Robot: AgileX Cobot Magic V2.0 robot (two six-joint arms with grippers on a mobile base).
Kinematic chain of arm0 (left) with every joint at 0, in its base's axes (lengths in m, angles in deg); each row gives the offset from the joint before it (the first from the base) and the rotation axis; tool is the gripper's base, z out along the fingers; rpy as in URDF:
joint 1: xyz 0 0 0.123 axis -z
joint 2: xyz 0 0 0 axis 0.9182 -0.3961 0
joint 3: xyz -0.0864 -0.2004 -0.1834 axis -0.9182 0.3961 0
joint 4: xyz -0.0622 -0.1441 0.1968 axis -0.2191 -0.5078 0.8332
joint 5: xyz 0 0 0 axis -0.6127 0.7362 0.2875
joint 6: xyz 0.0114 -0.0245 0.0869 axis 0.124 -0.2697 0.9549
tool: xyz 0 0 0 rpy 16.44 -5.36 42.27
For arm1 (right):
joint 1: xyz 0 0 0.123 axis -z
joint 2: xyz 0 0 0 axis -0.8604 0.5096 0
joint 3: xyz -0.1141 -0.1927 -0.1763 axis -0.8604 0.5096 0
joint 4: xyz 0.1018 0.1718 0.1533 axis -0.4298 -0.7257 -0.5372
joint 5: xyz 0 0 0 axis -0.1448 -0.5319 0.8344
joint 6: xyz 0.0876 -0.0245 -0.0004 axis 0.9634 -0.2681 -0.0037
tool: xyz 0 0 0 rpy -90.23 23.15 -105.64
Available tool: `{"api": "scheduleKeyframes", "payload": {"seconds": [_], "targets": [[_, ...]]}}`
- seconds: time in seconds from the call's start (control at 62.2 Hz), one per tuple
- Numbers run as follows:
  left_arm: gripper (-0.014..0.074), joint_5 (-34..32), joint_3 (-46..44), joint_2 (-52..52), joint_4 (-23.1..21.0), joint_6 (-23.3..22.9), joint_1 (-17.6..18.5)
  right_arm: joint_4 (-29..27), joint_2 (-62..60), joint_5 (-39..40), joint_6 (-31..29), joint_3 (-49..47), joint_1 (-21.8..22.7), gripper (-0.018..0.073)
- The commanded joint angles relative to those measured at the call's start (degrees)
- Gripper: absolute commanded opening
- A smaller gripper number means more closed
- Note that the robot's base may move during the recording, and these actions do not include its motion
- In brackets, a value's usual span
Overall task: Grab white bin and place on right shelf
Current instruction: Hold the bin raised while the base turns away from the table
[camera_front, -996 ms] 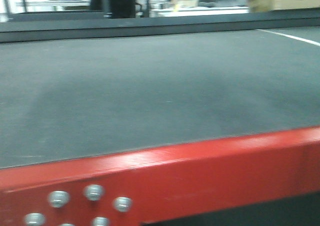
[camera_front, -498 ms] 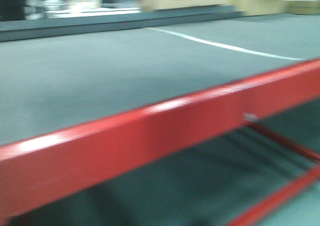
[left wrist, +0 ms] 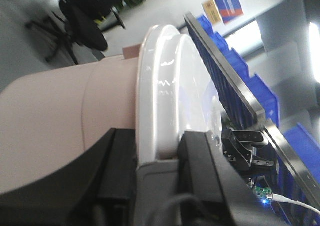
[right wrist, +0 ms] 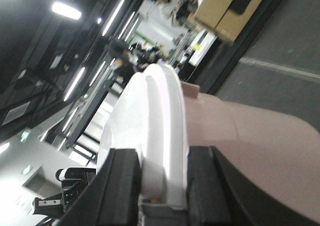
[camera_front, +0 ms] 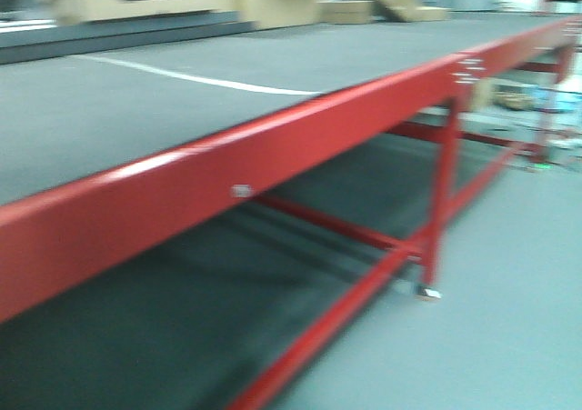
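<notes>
The white bin (left wrist: 60,105) fills the left wrist view: a pale pinkish tub with a white lid (left wrist: 170,75). My left gripper (left wrist: 159,146) is shut on the lid's rim, one black finger on each side. In the right wrist view the same white bin (right wrist: 250,136) shows from its other end, and my right gripper (right wrist: 162,161) is shut on the lid's rim (right wrist: 155,105). Neither bin nor grippers appear in the front view. A steel shelf lip (left wrist: 225,70) runs beyond the lid; I cannot tell whether it is the right shelf.
The front view shows a long red-framed table (camera_front: 300,137) with a dark mat top (camera_front: 136,101), red legs (camera_front: 443,192) and grey floor (camera_front: 509,319) to its right. Blue bins (left wrist: 235,60) sit behind the steel lip. An office chair (left wrist: 80,20) stands farther off.
The front view has swept to the right along the red table. Its front rail now runs diagonally, and the table's legs, lower bars and floor have come into sight.
</notes>
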Motion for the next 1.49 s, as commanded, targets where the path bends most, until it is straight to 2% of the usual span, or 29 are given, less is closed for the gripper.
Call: {"api": "scheduleKeyframes", "payload": {"seconds": [0.0, 1.478], "targets": [[-0.0126, 9.71, -2.06, 2.96, -4.94, 0.42, 1.62, -9.56, -2.53, -6.97, 0.23, -2.65, -1.27, 0.0057], [-0.0126, 9.71, -2.06, 2.96, -4.94, 0.42, 1.62, -9.56, -2.53, -6.97, 0.23, -2.65, -1.27, 0.0057]]}}
